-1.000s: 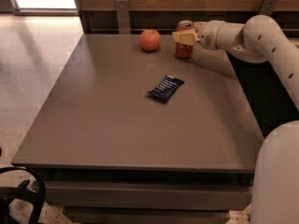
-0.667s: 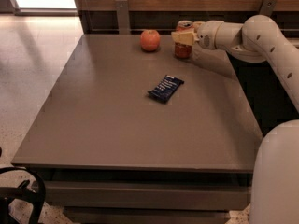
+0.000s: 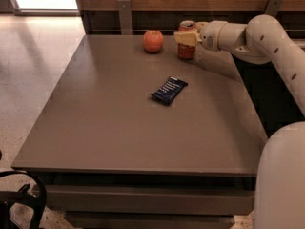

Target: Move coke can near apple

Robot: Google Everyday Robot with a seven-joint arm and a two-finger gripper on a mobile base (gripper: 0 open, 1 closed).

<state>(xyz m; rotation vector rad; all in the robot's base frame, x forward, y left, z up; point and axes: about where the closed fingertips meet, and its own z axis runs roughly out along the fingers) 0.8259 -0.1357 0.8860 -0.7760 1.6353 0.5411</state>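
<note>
One step remains, I judge: the gripper (image 3: 187,37) is releasing the coke can (image 3: 186,51) at three o'clock of the apple (image 3: 153,41).

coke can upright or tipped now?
Upright: the coke can shows its silver top facing up, sides vertical; the gripper is releasing it near the apple.

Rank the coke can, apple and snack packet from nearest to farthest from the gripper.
1. coke can, at the back, being released by the gripper.
2. apple, at the back, image-left of the can.
3. dark blue snack packet, in the middle, closer to the camera.
</note>
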